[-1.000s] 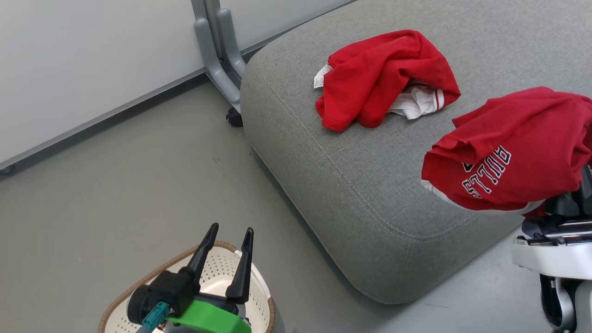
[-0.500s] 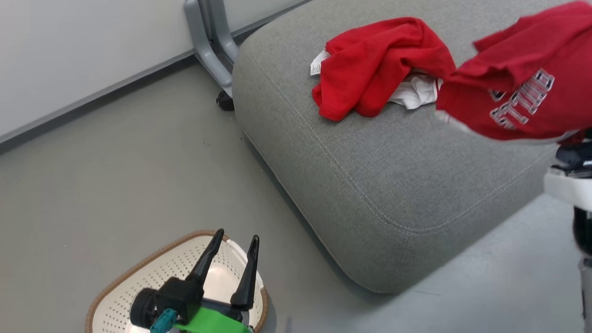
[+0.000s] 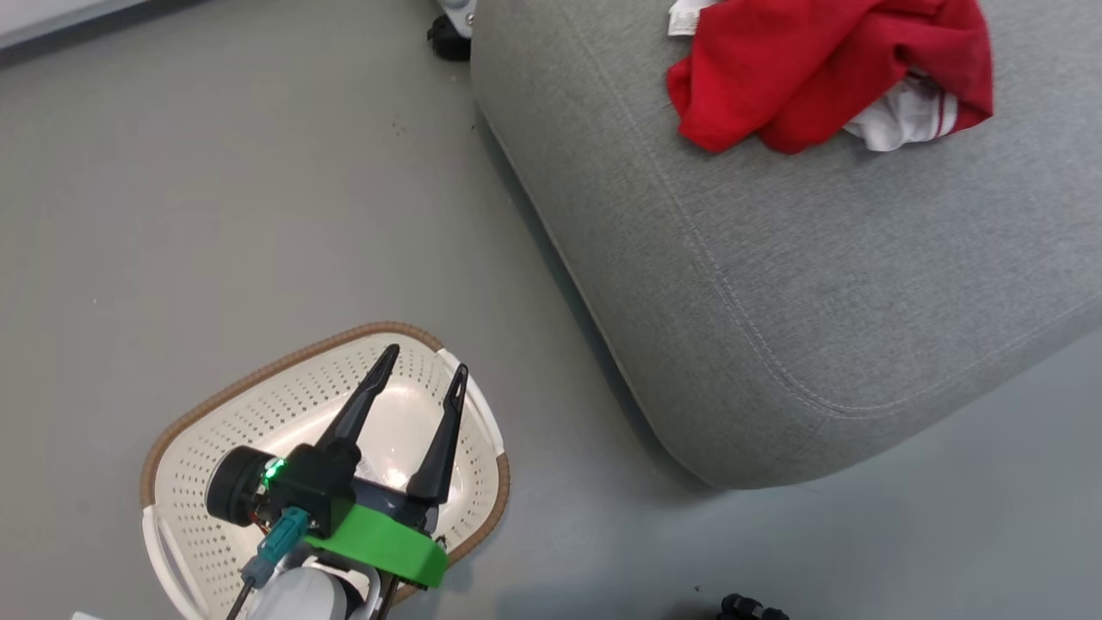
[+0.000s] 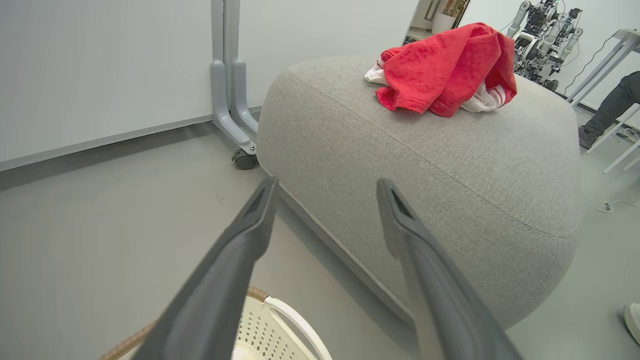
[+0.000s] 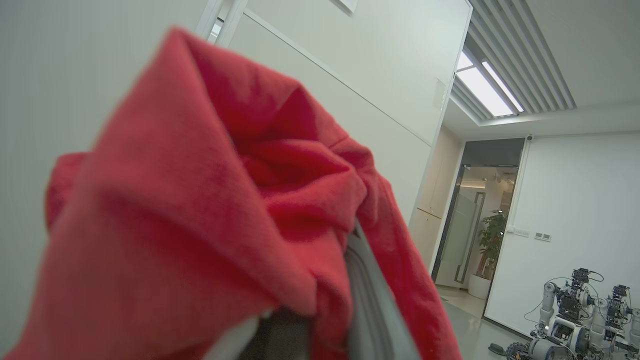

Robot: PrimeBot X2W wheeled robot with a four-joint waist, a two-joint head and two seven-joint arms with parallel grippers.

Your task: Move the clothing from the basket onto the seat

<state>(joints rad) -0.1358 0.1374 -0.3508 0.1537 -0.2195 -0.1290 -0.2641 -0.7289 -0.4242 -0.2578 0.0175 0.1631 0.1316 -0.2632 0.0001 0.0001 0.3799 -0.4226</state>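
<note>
Smooth grey floor [image 3: 215,215] runs to white wall panels [image 4: 100,65], where a grey partition leg [image 4: 227,100] stands on a black caster [image 4: 244,159]. The seat [image 3: 818,275], a broad light-grey cushion with a stitched seam, sits on that floor beside the leg. The basket [image 3: 284,366] stands on the floor near the seat's corner, apart from it. One red garment [image 3: 801,69] with white trim lies crumpled on the seat. The second red garment [image 5: 190,225] hangs off the ground, pinched in the right gripper [image 5: 345,260]. The left gripper [image 3: 428,359] hovers over the basket, fingers spread wide.
</note>
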